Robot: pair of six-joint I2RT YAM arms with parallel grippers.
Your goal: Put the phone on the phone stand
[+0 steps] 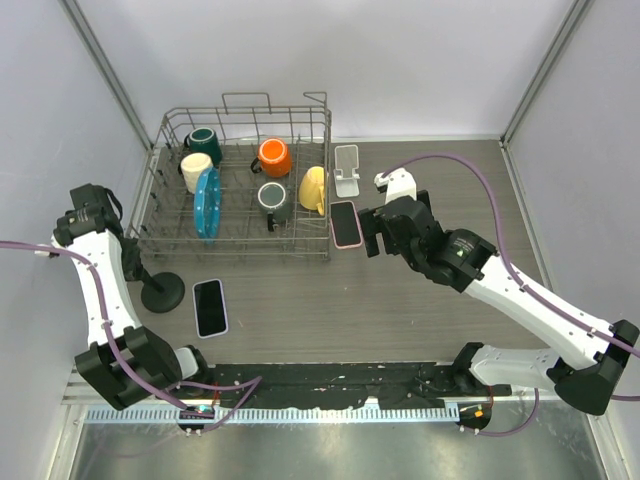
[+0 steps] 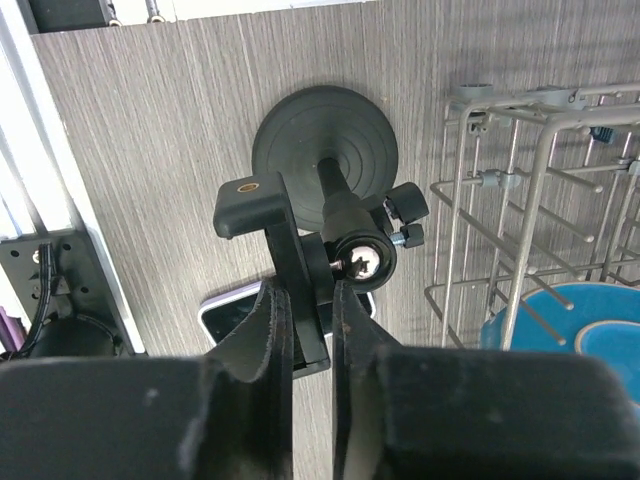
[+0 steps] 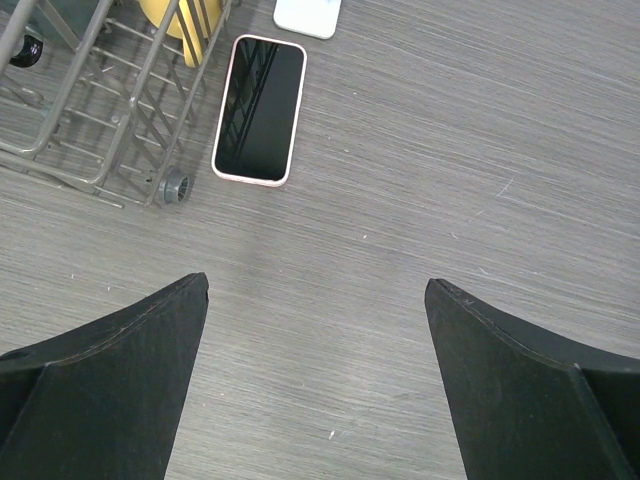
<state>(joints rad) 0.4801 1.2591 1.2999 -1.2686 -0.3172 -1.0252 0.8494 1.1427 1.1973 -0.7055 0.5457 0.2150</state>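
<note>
A pink-cased phone [image 1: 345,223] lies flat, screen up, beside the dish rack, and shows in the right wrist view [image 3: 258,110]. A white phone stand [image 1: 346,170] stands just behind it; its edge shows in the right wrist view [image 3: 307,15]. My right gripper [image 1: 371,235] is open and empty just right of that phone, above bare table [image 3: 317,285]. A lavender-cased phone [image 1: 210,307] lies at the front left [image 2: 230,305]. My left gripper [image 1: 134,262] is shut on the upright arm of a black round-based phone stand [image 1: 162,291], whose base and clamp show in the left wrist view [image 2: 325,140].
A wire dish rack [image 1: 240,125] fills the back left, holding a blue plate [image 1: 207,202], teal, cream, orange, grey and yellow mugs. Its corner shows in the left wrist view [image 2: 520,180] and in the right wrist view [image 3: 100,120]. Walls enclose the table.
</note>
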